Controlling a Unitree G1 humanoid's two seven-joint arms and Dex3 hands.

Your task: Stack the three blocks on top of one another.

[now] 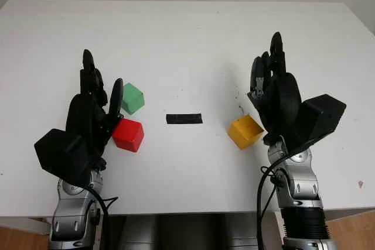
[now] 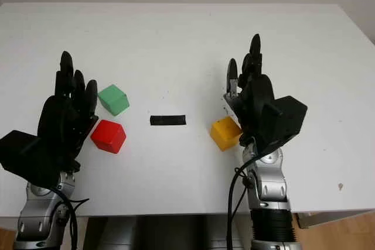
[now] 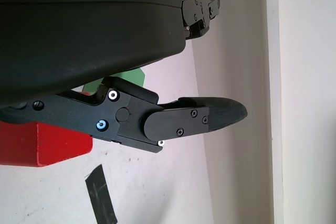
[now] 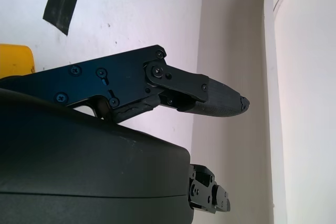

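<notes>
Left hand [image 1: 94, 112]: open and holding nothing, raised at the left of the tabletop [image 1: 187, 39], just beside the red block [image 1: 128, 134] and the green block [image 1: 132, 98]; a grasp on the red block is judged to be the step in hand, best done by lowering the hand squarely over it with the fingers on opposite faces.
Red and green blocks: set close together, the green one farther from the robot and a little to the right; the fingers should be kept off the green block while the red one is taken.
Black tape strip [image 1: 184, 118]: laid at the middle of the tabletop, a likely spot for the stack.
Yellow block [image 1: 245, 131]: on the tabletop right of the tape, just beside the right hand.
Right hand [image 1: 270, 86]: open, nothing held, raised over the right side.
Hidden: contact between the right hand and the yellow block cannot be judged; in the wrist views the blocks are cut off by the hand shells.
</notes>
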